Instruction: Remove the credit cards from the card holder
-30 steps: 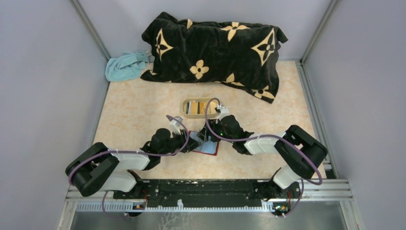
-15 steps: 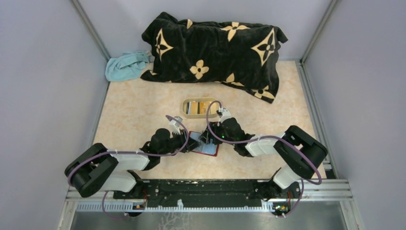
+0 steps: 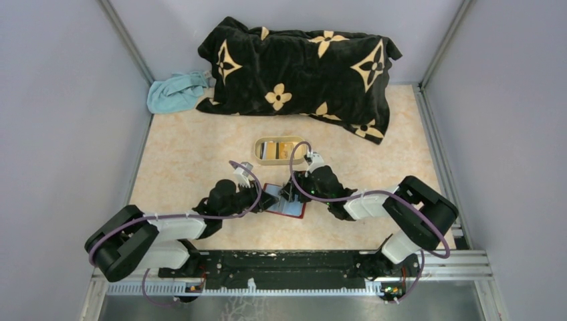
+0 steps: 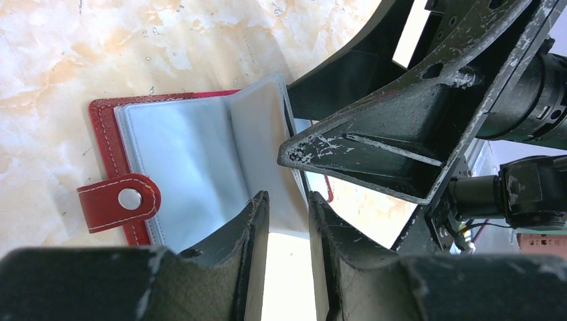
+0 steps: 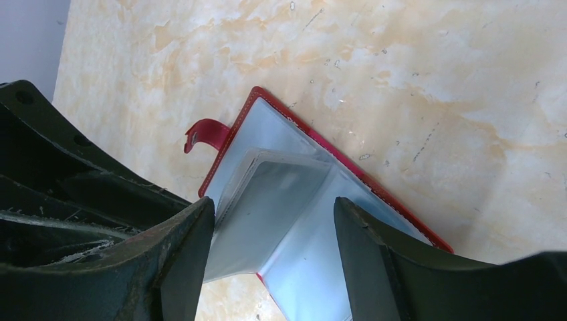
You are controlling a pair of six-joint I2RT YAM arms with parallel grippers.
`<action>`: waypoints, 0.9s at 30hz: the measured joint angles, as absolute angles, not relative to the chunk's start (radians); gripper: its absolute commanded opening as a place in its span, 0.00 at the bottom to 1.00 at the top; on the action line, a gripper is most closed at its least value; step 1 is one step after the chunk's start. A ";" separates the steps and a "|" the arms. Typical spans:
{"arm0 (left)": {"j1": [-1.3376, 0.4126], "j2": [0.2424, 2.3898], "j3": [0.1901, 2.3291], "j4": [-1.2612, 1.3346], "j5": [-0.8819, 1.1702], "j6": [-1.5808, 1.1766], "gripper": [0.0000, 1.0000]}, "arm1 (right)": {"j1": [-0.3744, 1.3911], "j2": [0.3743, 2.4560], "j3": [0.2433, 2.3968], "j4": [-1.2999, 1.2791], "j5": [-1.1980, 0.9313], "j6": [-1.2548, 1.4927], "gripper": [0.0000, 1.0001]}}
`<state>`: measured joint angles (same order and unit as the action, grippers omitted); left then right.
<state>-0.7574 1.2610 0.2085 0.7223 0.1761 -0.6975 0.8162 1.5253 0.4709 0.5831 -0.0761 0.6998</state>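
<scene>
The dark red card holder [image 3: 295, 209] lies open on the table between both arms, its pale blue-grey sleeves [image 4: 174, 154] facing up and its red tab [image 4: 117, 200] sticking out sideways. My left gripper [image 4: 287, 197] hovers at the near edge of a raised sleeve leaf [image 4: 264, 134]. Its fingers stand a narrow gap apart, with bare table showing between them. My right gripper [image 5: 274, 206] is wide open, straddling that same leaf [image 5: 267, 194] from the other side. Credit cards [image 3: 279, 148], orange-yellow and dark, lie in the beige tray [image 3: 257, 151]. The sleeves in view look blank.
A black blanket with tan flowers [image 3: 301, 67] fills the back of the table, with a light blue cloth [image 3: 175, 92] at its left. Grey walls close in both sides. The right gripper's body [image 4: 374, 147] hangs close in front of the left wrist camera.
The left arm's shoulder and elbow have shifted a little to the left. The right gripper has barely moved over the wallet. The card holder stays put.
</scene>
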 measured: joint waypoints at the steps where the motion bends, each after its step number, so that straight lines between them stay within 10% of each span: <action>1: -0.757 1.261 0.208 0.720 0.176 -0.698 0.35 | 0.816 1.525 0.471 0.583 -0.076 0.700 0.66; 27: -0.757 1.313 0.208 0.707 0.173 -0.677 0.35 | 0.816 1.525 0.471 0.580 -0.076 0.700 0.66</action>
